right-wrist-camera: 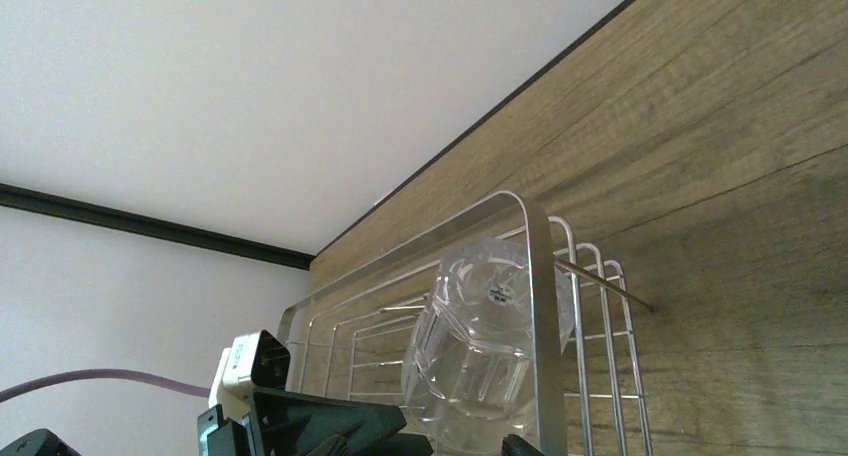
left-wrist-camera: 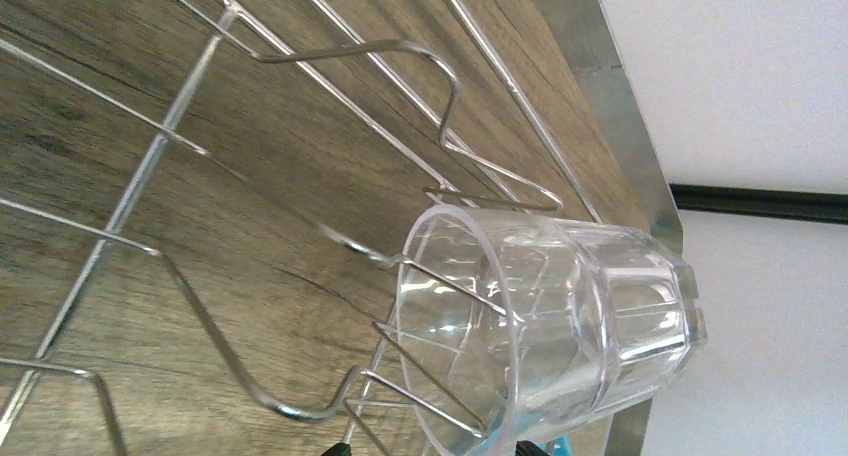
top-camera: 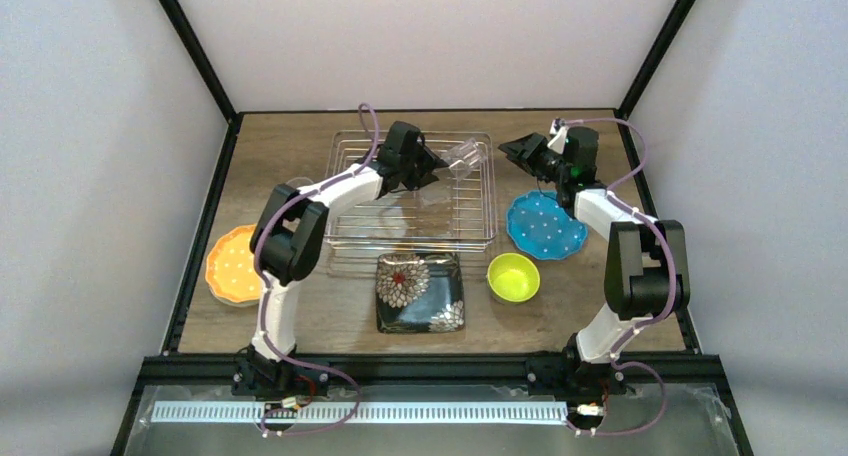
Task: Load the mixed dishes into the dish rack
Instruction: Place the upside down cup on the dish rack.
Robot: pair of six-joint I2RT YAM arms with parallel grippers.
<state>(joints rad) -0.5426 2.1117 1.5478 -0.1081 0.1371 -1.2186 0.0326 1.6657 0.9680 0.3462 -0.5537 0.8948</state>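
The silver wire dish rack point(top-camera: 345, 181) sits mid-table. A clear glass cup point(top-camera: 467, 159) lies tilted on the prongs at its far right corner. My left gripper point(top-camera: 436, 164) is open inside the rack, just short of the cup's mouth. In the left wrist view the cup point(left-wrist-camera: 545, 326) rests on the wires, its rim ahead of my fingertips point(left-wrist-camera: 527, 447). My right gripper point(top-camera: 516, 148) hangs open outside the rack's right side and holds nothing. Its wrist view shows the cup point(right-wrist-camera: 480, 346) behind the rack's end bar point(right-wrist-camera: 540, 306).
A blue dotted plate point(top-camera: 545, 226) lies right of the rack, under my right arm. A yellow-green bowl point(top-camera: 513, 277) and a black floral plate point(top-camera: 419, 292) sit in front of the rack. An orange dotted plate point(top-camera: 233, 264) lies at the left edge.
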